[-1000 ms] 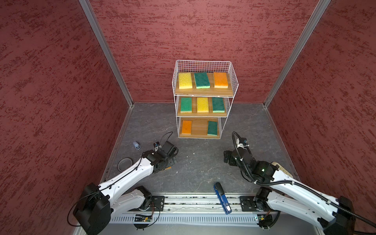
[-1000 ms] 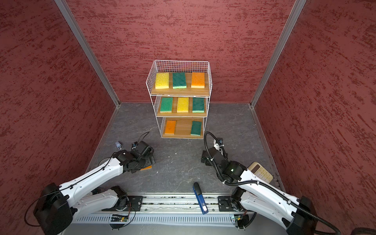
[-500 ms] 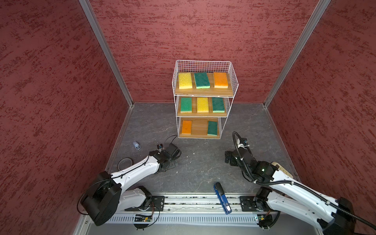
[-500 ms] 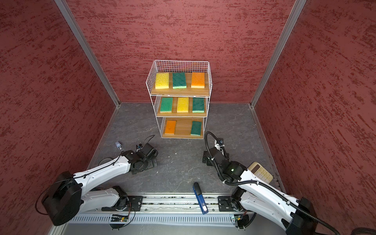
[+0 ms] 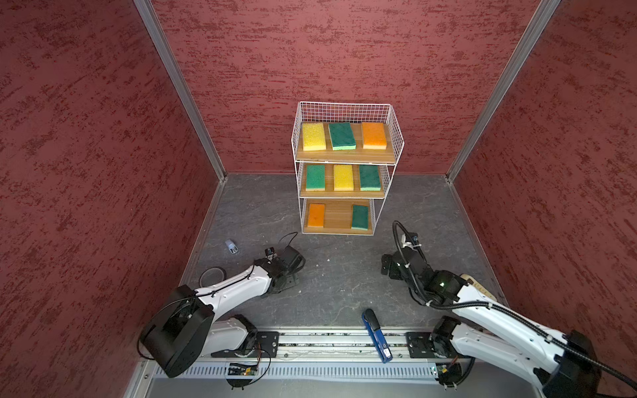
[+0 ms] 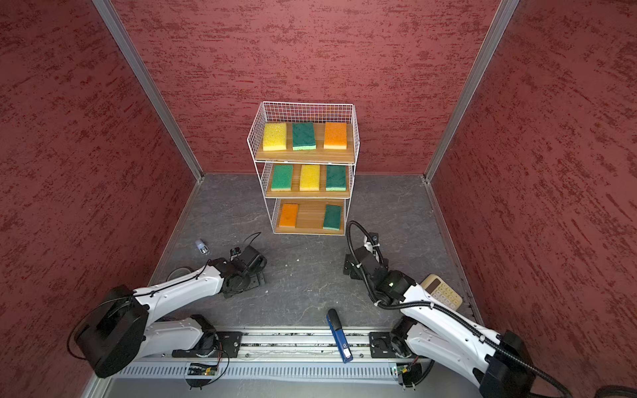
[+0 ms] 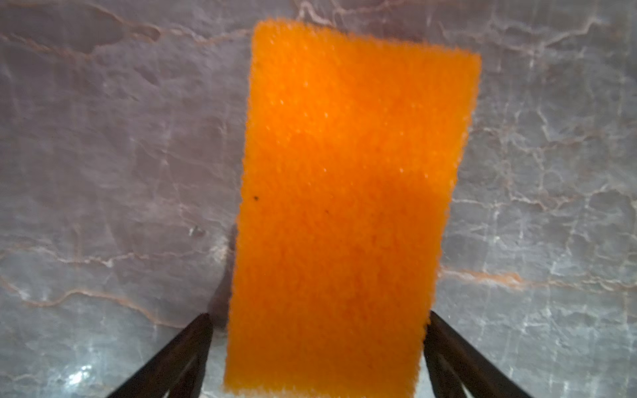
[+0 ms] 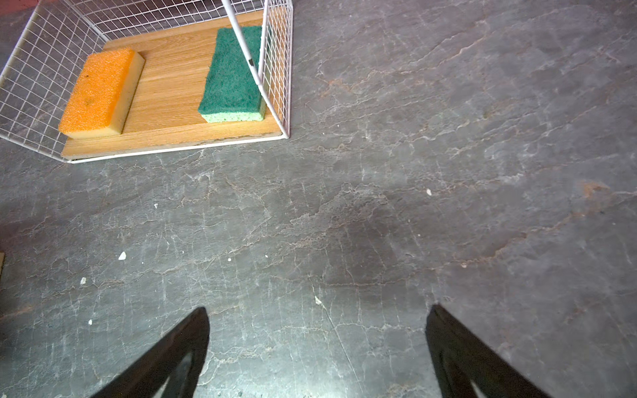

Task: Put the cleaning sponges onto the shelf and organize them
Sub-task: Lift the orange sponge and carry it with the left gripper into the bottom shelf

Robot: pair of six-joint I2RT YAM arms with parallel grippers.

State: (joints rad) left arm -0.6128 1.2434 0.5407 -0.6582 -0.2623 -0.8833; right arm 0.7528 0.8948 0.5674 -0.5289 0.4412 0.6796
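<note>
Nine flat rectangular sponges are counted: four dark green sponges (image 5: 341,135), two yellow sponges (image 5: 313,136), three orange sponges (image 5: 374,135), one of these between the fingers of the left gripper (image 7: 319,315). One white wire-grid shelf (image 5: 344,112) with three wooden boards (image 5: 337,217) is counted.

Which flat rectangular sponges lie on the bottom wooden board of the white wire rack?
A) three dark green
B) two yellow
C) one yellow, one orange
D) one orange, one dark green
D: the bottom board carries one orange sponge and one dark green sponge.

Orange sponge (image 7: 344,172) unseen beneath left gripper (image 7: 317,320) in both top views; calculator (image 6: 444,293) half behind right arm (image 6: 444,318)
</note>
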